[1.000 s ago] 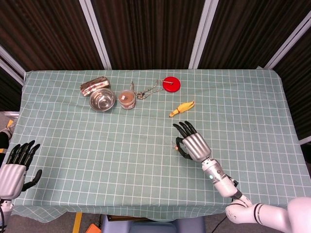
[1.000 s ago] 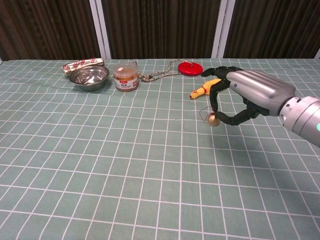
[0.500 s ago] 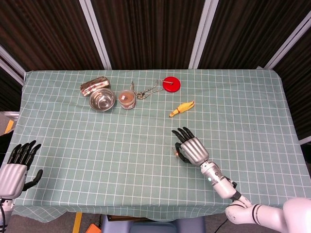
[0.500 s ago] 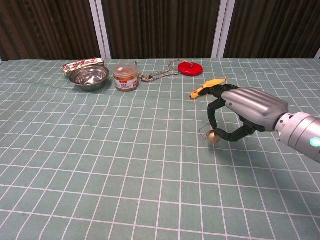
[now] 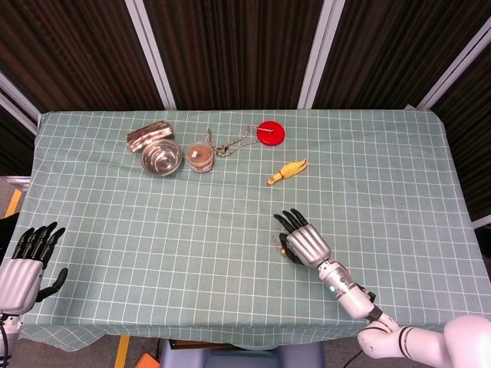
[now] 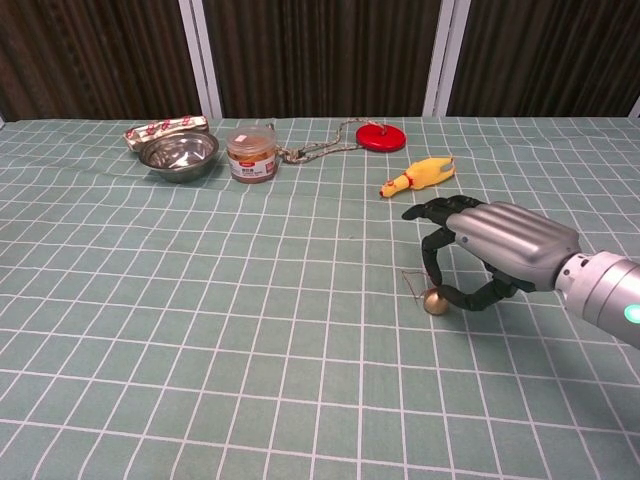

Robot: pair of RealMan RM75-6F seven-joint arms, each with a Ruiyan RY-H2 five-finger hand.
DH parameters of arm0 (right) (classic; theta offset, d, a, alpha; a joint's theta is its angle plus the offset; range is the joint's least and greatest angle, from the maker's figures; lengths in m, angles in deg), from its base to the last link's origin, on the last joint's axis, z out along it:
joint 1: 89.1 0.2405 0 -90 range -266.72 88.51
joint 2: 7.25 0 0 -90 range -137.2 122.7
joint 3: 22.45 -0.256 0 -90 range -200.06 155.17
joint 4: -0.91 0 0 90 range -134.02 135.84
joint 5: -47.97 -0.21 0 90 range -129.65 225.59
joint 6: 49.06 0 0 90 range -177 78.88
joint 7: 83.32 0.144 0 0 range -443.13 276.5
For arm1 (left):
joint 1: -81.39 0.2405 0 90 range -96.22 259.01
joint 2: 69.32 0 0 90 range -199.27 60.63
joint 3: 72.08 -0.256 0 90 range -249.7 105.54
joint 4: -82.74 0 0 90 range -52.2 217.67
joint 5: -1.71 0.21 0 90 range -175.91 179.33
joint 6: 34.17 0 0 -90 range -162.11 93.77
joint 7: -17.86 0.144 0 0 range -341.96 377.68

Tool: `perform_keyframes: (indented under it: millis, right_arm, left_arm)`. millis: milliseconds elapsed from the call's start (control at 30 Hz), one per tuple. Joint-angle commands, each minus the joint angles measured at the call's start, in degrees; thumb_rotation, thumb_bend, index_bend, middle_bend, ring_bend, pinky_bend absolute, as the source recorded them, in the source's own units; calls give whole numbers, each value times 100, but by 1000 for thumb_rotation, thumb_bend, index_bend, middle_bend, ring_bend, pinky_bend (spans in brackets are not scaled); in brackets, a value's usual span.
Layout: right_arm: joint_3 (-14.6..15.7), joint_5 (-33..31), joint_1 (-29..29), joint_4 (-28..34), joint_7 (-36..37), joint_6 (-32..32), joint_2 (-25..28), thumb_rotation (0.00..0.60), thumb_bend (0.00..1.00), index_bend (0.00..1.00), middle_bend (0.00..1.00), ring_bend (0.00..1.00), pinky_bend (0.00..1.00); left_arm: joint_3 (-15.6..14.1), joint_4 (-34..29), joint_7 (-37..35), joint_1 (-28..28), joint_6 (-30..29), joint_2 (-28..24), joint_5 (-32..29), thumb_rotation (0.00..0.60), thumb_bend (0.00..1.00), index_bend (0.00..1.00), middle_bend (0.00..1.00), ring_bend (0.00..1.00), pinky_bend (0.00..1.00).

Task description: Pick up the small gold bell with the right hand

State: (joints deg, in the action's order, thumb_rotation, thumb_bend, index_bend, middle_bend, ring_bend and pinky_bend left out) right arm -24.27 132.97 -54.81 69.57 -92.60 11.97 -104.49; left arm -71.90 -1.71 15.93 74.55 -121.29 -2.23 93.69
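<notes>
The small gold bell [image 6: 436, 302] with its thin wire loop is pinched between the thumb and a finger of my right hand [image 6: 495, 255], right of the table's middle. It hangs very low, at or just above the green checked cloth; I cannot tell whether it touches. In the head view the bell [image 5: 282, 249] peeks out at the left side of the right hand [image 5: 305, 241], whose other fingers reach forward. My left hand [image 5: 23, 268] rests at the near left corner, fingers apart and holding nothing.
A yellow rubber chicken [image 6: 418, 177] lies just beyond the right hand. Further back are a red disc [image 6: 381, 136] with a cord, a brown jar [image 6: 251, 154], a steel bowl [image 6: 179, 153] and a wrapped packet [image 6: 165, 128].
My right hand has carried the bell down and towards the table's near edge, from clearly above the cloth to almost on it. The left hand has barely moved.
</notes>
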Motion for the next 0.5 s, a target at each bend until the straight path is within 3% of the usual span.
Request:
perform_keyframes:
  millis: [33,200,300,400,500]
  right_arm:
    - [13,-17,-23,44,-70,-18,26,600,605,587,176,0,0]
    - [13,-19,-86,270,-189,51,182,600,605,311,130,0,0]
    - [-4,-16,-225,602,-249,289,425,600,606,213,98,0,0]
    - [26,7,-591,1181,-428,881,907,600,603,94,53,0,0]
    - [132,-110,-1182,1917,-749,1633,1598,600,534,5,8,0,0]
  left_arm:
    - [-4,-4,5,3,-4,0,6,600,407,0,0,0,1]
    - [-3,-16,4,7,-16,-4,9,600,408,0,0,0,1]
    - [-2,-21,-5,22,-59,-11,26,600,408,0,0,0,1]
    - [6,-22,-4,54,-133,-26,36,600,407,0,0,0,1]
    - [26,-11,15,85,-198,-27,20,600,407,0,0,0,1]
